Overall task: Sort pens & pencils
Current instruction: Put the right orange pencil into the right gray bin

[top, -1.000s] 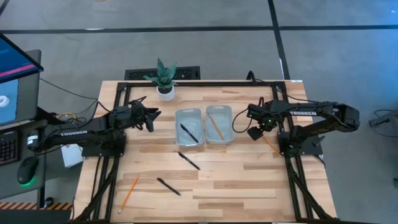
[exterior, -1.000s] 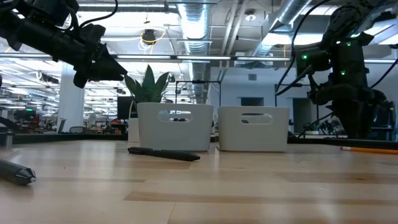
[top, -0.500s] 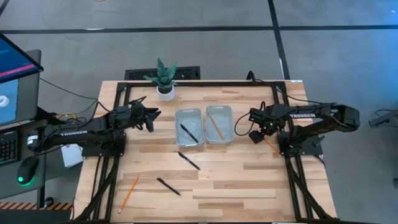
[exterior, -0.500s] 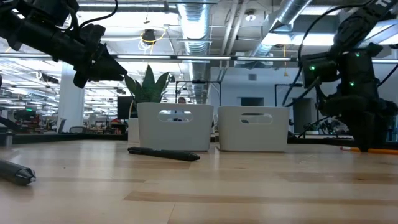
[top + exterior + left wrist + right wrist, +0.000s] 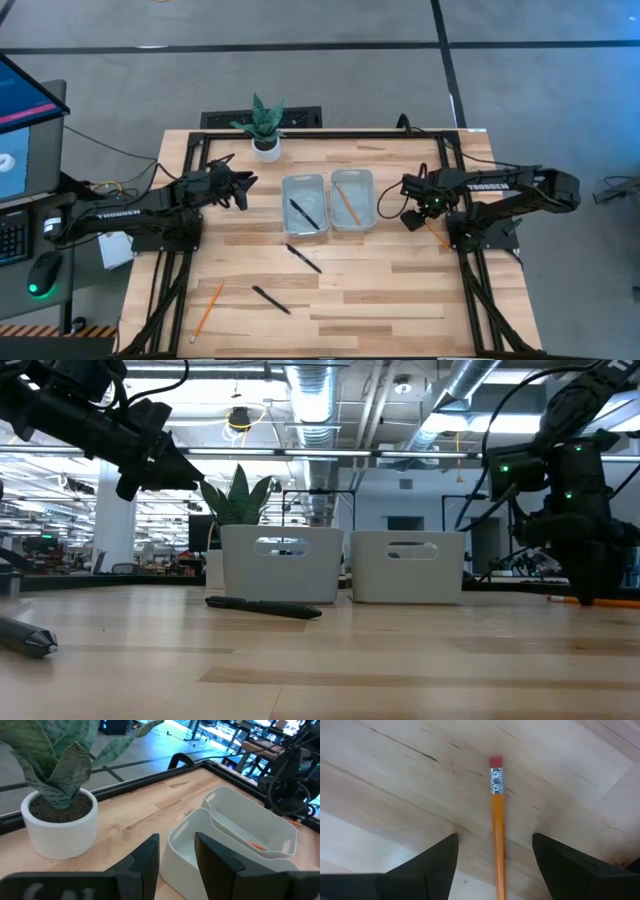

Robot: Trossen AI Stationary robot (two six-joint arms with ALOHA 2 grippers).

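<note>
On the wooden worktop (image 5: 380, 270), two white bins stand side by side near the middle: the left bin (image 5: 303, 207) holds one black pen (image 5: 304, 213), the right bin (image 5: 352, 199) one orange pencil (image 5: 347, 204). Two more pens lie loose in front of the bins, one just before them (image 5: 304, 259) and one nearer the front edge (image 5: 271, 299), with a pencil (image 5: 206, 311) at the front left. The left claw (image 5: 243, 186) waits, fingers a little apart, between the potted plant (image 5: 264, 127) and the left bin.

The right claw (image 5: 411, 214) hangs low over the third pencil (image 5: 497, 835) by the right frame, jaws wide, the pencil lying on the wood midway between them, eraser pointing ahead. To do this grasp well, it likely needs to descend straight, keep the pencil centred, and close only once the fingertips nearly meet the wood; how much height remains is hard to judge. Gripping near the middle should keep the pencil from tipping on its way to the right bin.
</note>
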